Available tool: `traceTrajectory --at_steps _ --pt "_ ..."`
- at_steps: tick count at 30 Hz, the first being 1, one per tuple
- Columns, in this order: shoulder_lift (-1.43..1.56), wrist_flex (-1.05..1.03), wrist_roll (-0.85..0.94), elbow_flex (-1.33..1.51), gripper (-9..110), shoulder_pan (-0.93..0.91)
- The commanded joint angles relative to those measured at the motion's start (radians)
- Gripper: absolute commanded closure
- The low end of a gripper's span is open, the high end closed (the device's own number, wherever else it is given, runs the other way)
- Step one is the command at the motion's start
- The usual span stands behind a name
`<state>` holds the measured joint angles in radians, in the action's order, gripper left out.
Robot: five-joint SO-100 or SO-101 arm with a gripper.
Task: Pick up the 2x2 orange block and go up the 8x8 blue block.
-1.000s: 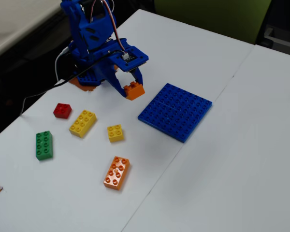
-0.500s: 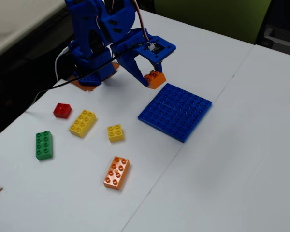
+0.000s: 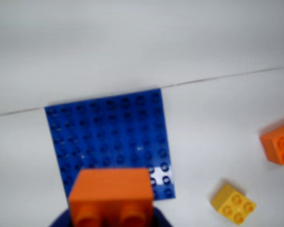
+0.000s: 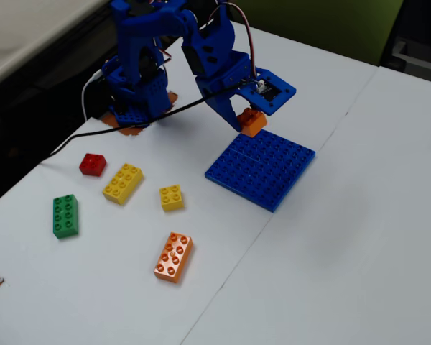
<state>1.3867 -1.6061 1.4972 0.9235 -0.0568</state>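
White table point(image 4: 359, 237); gripper point(image 4: 248, 121) pinching orange block point(image 4: 253, 123) by its sides over baseplate point(image 4: 262, 169), frame centre. Light, rigid, slick.

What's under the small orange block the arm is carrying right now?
The 2x2 orange block, held in the gripper, hangs over the near edge of the 8x8 blue block. In the wrist view the brick covers the studs directly below, so contact cannot be judged.
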Motion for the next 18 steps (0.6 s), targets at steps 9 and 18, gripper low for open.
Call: traceTrajectory --at_steps 9,18 --pt "-0.064 -0.052 0.037 -0.052 101 0.055" --pt "-0.141 -0.028 0.049 -0.080 101 0.061"
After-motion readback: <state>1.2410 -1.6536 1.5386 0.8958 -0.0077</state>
